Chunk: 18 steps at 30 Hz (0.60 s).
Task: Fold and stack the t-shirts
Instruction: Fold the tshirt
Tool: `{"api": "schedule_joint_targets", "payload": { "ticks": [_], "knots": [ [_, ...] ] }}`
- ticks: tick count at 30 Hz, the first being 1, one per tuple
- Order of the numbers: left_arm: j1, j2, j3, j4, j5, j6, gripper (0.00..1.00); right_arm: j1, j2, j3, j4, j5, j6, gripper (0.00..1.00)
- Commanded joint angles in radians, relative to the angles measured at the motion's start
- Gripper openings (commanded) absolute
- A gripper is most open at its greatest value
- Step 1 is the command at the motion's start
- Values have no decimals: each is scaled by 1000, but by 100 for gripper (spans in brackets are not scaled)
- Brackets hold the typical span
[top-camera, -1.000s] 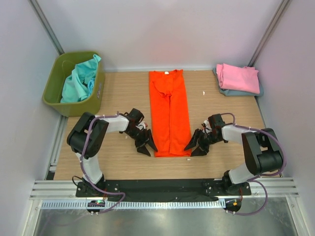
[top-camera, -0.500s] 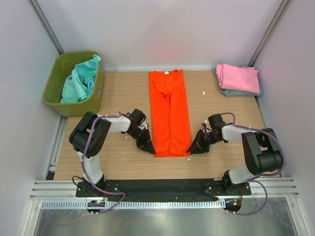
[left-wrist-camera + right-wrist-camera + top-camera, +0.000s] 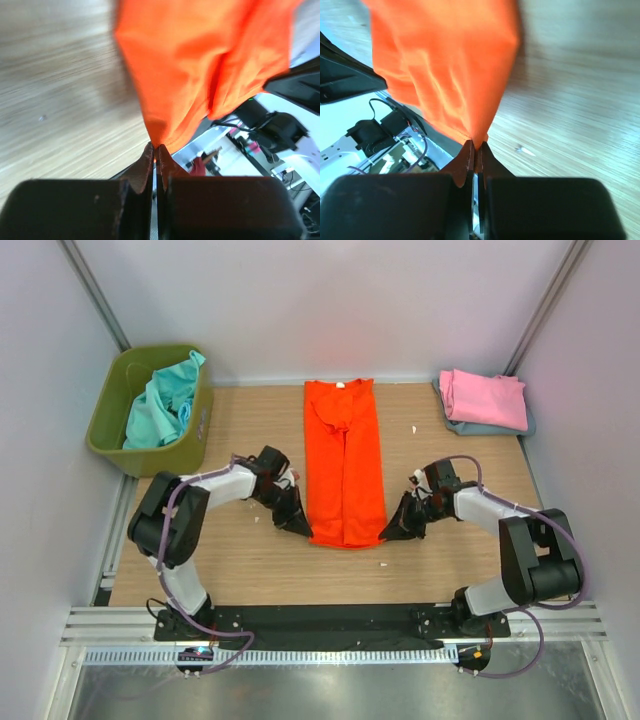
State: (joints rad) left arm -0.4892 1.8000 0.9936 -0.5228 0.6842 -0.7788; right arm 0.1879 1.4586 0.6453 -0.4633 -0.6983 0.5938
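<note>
Closest to the arm bases, the left gripper (image 3: 156,148) is pinched tight on the bottom-left hem corner of the orange t-shirt (image 3: 345,465), and the right gripper (image 3: 475,146) is clamped the same way on the bottom-right corner. Both wrist views show the fingers closed with just a thin bit of cloth between them. The shirt sits in the middle of the overhead frame on the wooden table (image 3: 230,430) as a long narrow strip. The sides look already folded inward, and the collar points at the top of the frame. My read on handling: it's light, thin and totally limp, so it'll sag and drape off whatever points you hold. The hem corners seem like the right spots to grab, one per arm, so the edge stays taut for the lengthwise fold. A pinch that small could slip though. It's bright, plain orange with soft wrinkles down the centre. Further back, upper right of the frame, a folded pink shirt (image 3: 485,398) lies on top of a grey-blue shirt (image 3: 490,428) — the stack, I'd guess. Upper left, teal shirts (image 3: 160,405) are crumpled in an olive bin (image 3: 105,415).
</note>
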Motion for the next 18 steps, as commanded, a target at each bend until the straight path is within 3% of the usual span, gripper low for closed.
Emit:
{"api": "schedule_joint_targets", "payload": {
  "ticks": [1,10,18],
  "knots": [
    [57,-99,76,-65,-8,93,0,-2,-49,117,-35,-7,-58,2],
    [126,-90,232,-117,-26,153,0,-15,20,338,-61,-7,-89,2],
    [196,61,417,-97,-29,193,0,-48,170,496,70,2,-54,1]
  ]
}}
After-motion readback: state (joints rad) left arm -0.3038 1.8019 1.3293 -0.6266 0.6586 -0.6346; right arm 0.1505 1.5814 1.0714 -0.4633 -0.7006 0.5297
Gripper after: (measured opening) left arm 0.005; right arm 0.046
